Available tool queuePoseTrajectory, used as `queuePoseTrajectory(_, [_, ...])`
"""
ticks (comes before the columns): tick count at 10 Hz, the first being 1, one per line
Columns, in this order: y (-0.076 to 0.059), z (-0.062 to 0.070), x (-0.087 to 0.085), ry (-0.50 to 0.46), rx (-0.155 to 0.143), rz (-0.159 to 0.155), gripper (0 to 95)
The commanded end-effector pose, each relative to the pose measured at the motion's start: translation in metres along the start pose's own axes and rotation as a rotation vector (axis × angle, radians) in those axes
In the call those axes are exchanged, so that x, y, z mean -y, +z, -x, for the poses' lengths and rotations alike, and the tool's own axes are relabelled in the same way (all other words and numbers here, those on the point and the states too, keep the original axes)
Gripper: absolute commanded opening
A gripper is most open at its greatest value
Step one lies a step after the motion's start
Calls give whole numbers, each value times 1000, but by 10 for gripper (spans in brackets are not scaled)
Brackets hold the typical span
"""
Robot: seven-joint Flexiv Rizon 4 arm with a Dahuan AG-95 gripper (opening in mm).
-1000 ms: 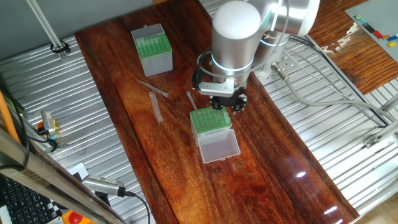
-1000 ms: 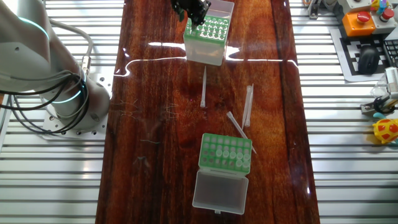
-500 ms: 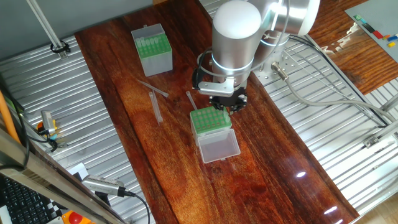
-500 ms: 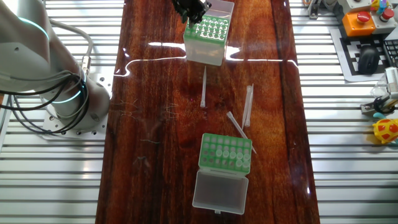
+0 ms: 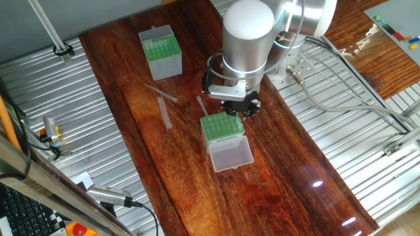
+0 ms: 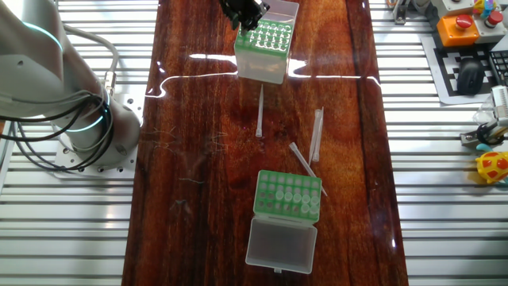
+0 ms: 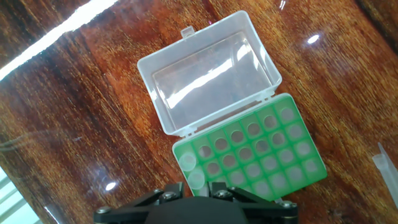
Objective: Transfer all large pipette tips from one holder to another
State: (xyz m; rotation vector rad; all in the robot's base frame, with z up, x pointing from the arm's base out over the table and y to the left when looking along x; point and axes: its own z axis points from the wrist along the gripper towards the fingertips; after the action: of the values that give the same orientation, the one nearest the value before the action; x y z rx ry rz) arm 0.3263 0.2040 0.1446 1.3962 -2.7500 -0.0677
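Green-topped translucent box stands well left of the jaws, with pale pipette tips upright in it. Four loose tips lie on the bench between that box and the jaws. Jaws hang over one edge of the green rack, its clear lid open flat beyond. Two tips sit in the holes nearest the jaws. Jaws clenched or released: cannot tell.
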Motion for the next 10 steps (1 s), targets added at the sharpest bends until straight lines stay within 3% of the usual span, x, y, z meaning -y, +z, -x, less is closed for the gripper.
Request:
queuePoseTrajectory(1, [0, 0, 0, 4, 0, -1, 190])
queuePoseTrajectory(10, [-9, -7, -3, 6, 4, 5, 190])
